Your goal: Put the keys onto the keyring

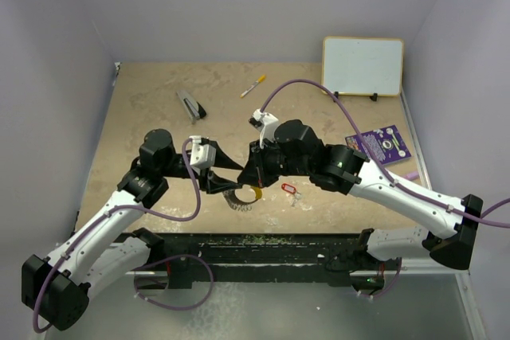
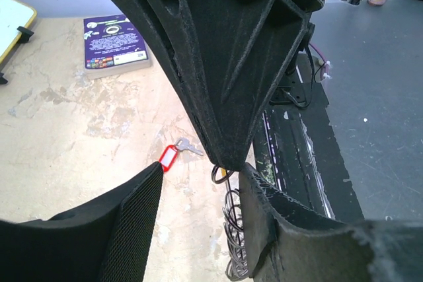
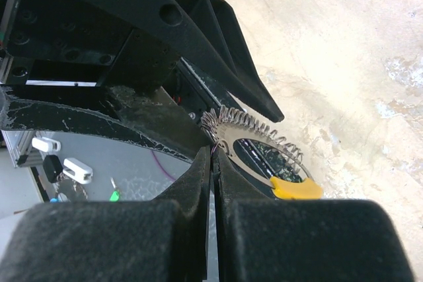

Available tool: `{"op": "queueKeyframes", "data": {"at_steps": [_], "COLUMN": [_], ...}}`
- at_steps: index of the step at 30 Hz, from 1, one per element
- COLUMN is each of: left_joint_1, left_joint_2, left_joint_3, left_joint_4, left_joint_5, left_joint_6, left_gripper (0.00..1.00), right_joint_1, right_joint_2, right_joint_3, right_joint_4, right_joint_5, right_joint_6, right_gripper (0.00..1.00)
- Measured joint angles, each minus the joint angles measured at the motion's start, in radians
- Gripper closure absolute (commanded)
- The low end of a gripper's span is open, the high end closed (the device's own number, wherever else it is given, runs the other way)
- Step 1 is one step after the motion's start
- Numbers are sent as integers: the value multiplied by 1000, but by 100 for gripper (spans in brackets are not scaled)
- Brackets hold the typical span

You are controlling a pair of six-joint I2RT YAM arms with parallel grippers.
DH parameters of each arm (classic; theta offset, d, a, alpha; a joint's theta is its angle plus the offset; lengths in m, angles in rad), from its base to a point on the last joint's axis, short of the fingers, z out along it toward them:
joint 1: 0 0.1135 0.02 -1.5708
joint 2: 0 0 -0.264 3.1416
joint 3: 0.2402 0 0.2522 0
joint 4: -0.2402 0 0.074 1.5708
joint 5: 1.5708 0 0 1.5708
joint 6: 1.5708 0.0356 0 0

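Observation:
The keyring [image 1: 243, 196], a wire ring strung with silver pieces and one yellow arc [image 3: 297, 189], hangs near the table's front edge. In the right wrist view the keyring [image 3: 264, 143] stands just past my fingertips. My right gripper [image 3: 213, 153] is shut on one small wire loop at its rim, and shows in the top view [image 1: 252, 181]. My left gripper [image 2: 201, 173] is open; the keyring [image 2: 234, 229] lies edge-on against its right finger [image 2: 297, 229]. The keys [image 1: 289, 189], with a red tag [image 2: 168, 158], lie on the table to the right of the ring.
A yellow-tipped marker [image 1: 253, 85] and a grey-black stapler-like tool [image 1: 191, 105] lie at the back. A whiteboard [image 1: 362, 65] stands at the back right and a purple booklet [image 1: 382, 145] lies at the right. The black base strip [image 1: 263, 248] runs along the near edge.

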Motion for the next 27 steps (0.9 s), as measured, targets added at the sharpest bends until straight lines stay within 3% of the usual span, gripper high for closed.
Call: {"op": "queueKeyframes", "data": {"at_steps": [14,18,22,27], "left_joint_1": [0,0,0,0], "left_joint_2": [0,-1,-3,-5], "left_joint_3": [0,0,0,0], "left_joint_4": [-14,-19,-27,-31], "left_joint_5": [48,71,83,85], "left_joint_6": [26,35,44,55], "left_gripper": [67,75,91,95], "right_joint_1": [0,0,0,4], "right_joint_2": [0,0,0,0], "right_joint_3": [0,0,0,0], "right_joint_4": [0,-1,-2,-4], "right_joint_5": [0,0,0,-1], "right_joint_6": [0,0,4,7], "right_gripper": [100,100,100,100]}}
